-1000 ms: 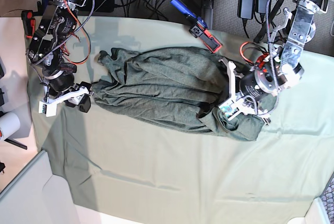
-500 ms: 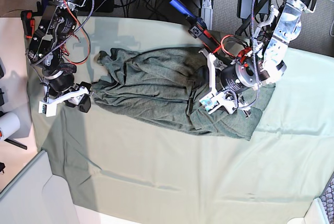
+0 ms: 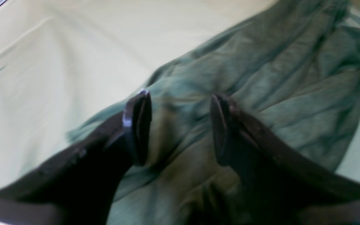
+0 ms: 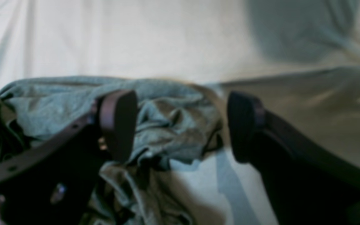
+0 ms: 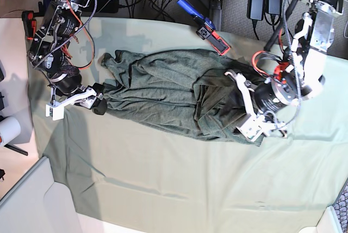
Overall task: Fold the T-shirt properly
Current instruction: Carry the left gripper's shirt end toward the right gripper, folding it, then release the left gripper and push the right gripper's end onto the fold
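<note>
Base view, T-shirt: dark grey-green T-shirt (image 5: 163, 94), wrinkled and bunched, across the middle of the paler table cloth (image 5: 163, 173).
Base view, left gripper: left gripper (image 5: 262, 130) over the end of the T-shirt at the right of the view; arm covers part of the fabric.
Base view, right gripper: right gripper (image 5: 77, 111) at the opposite end, beside the edge of the T-shirt; contact cannot be determined.
Base view, adjacent item: blue-and-red object (image 5: 204, 26) near the upper edge of the T-shirt.
Left wrist view, finger state: fingers set wide apart, nothing gripped.
Left wrist view, fabric position: T-shirt in the gap and past both fingers; creases run diagonally; contact cannot be determined.
Right wrist view, finger state: fingers set wide apart, nothing gripped.
Right wrist view, fabric position: crumpled end of the T-shirt between the fingers, extending behind the left-hand finger in view; table cloth behind the other.
</note>
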Robot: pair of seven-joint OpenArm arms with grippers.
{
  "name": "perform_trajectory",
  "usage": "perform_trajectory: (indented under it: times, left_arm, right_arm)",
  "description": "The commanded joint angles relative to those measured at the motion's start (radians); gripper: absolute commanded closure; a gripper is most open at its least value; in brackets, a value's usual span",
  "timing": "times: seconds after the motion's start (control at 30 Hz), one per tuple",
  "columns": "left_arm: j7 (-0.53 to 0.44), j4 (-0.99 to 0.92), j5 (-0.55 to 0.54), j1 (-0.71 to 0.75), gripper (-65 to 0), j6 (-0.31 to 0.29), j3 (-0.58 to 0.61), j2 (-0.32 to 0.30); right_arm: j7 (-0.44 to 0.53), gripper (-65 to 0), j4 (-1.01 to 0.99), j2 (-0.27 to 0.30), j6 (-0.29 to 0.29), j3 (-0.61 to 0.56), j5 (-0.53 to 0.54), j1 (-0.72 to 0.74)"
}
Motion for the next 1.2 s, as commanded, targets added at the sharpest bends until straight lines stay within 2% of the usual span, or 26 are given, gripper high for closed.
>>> perform_trajectory:
  times: [0.0,0.3,0.57,0.77,0.97,1.17]
  left_arm:
    - [-0.024,0.018,-0.021,-0.013,-33.5,-0.009,-0.016,-0.016]
    - [-0.024,0.013,-0.033,-0.008,-33.5,-0.008,-0.048,-0.126]
    - [-0.024,0.011,-0.033,-0.006,-33.5,-0.008,-0.048,-0.127]
    - [-0.024,0.011,-0.032,0.001,-33.5,-0.009,-0.048,-0.127]
    - [-0.024,0.011,-0.032,0.006,-33.5,-0.008,-0.048,-0.127]
    - [-0.024,0.011,-0.033,0.006,-33.5,-0.008,-0.048,-0.127]
  right_arm:
    - [0.010,-43.9,0.012,0.016,0.011,0.003,0.024,0.016]
    - [0.013,-43.9,-0.019,-0.023,0.013,-0.093,-0.002,0.010]
    - [0.015,-43.9,-0.172,-0.022,0.013,-0.169,-0.012,0.003]
    - [-0.011,-43.6,-0.141,-0.022,0.014,-0.169,0.010,-0.047]
    - [-0.014,-43.6,-0.014,-0.022,0.014,-0.169,-0.003,-0.117]
    - [-0.017,-43.6,0.019,-0.023,0.014,-0.169,-0.009,-0.120]
